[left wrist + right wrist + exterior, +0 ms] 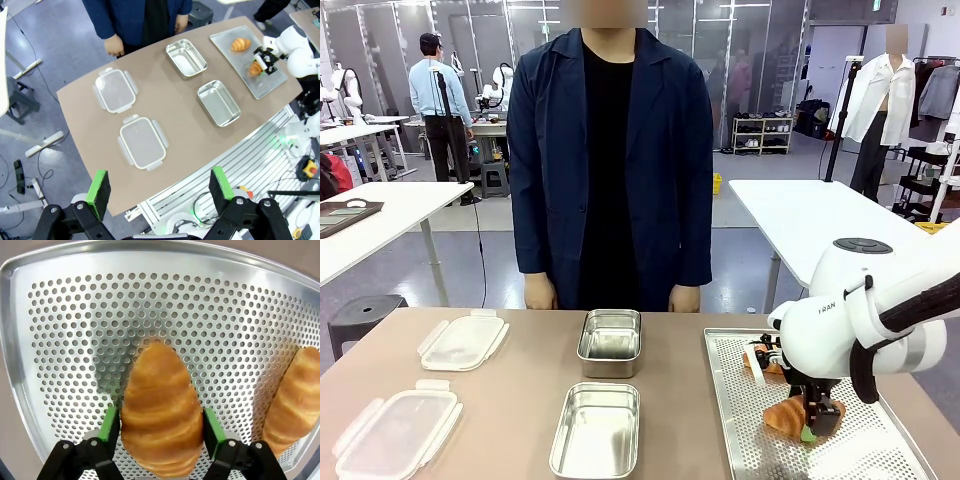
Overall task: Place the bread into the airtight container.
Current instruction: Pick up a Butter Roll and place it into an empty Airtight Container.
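Bread, a golden-brown croissant (160, 400), sits over the perforated silver metal tray (65, 315), clamped by the right tool (161, 429) (second croissant (295, 395) beside it); left tool (160, 191) spread wide, high above the brown tabletop (165, 120).

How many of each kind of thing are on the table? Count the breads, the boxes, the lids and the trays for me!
Croissants: 2
Metal boxes: 2
Plastic lids: 2
Tray with holes: 1
Total: 7
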